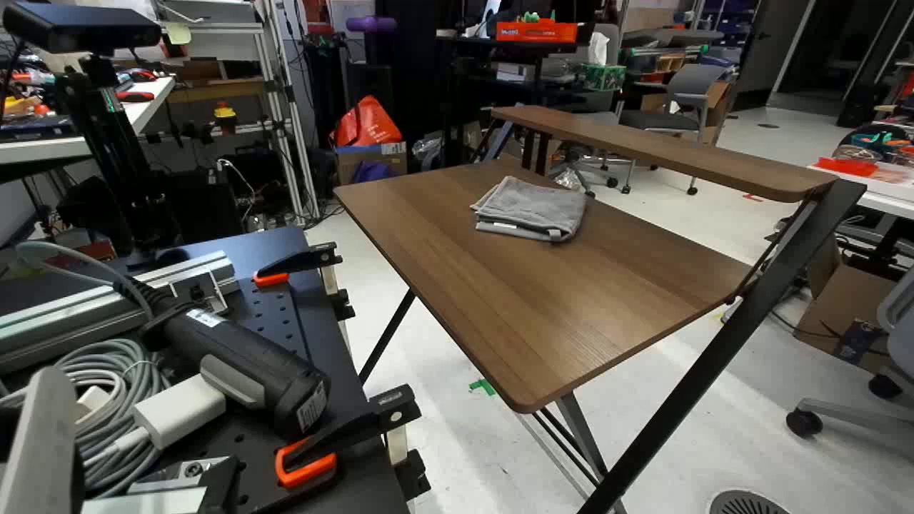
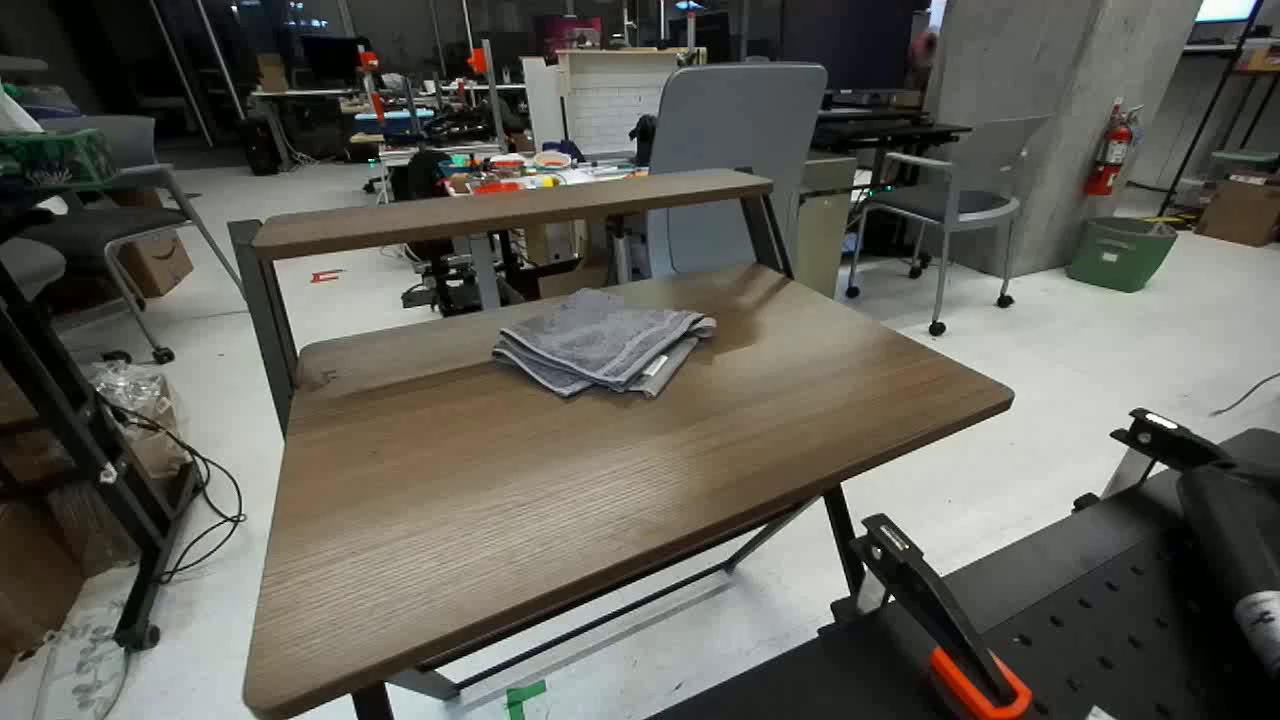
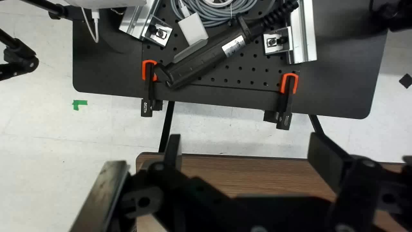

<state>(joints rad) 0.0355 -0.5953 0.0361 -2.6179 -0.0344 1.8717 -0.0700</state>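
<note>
In both exterior views a folded grey towel point(image 1: 532, 208) lies on the wood-grain surface point(image 1: 557, 307), and in the wrist view the empty tool point(image 3: 246, 153) has jaws wide apart, so a good grip should probably take all layers together.

There is 1 bundle of folded gray cloth point(image 1: 532, 207), 1 wooden tabletop point(image 1: 485, 285), 1 raised shelf point(image 1: 643, 148) and 1 black tabletop point(image 3: 341, 74). The wrist view shows 1 claw point(image 3: 248, 153) with 2 fingers point(image 3: 173, 149), 2 orange-ended clamps point(image 3: 285, 101), 2 silver brackets point(image 3: 159, 33), 1 white block point(image 3: 193, 29) and 1 black cylindrical device point(image 3: 201, 62). In an exterior view: 1 fire extinguisher point(image 2: 1108, 155), 1 green bin point(image 2: 1120, 258).
</note>
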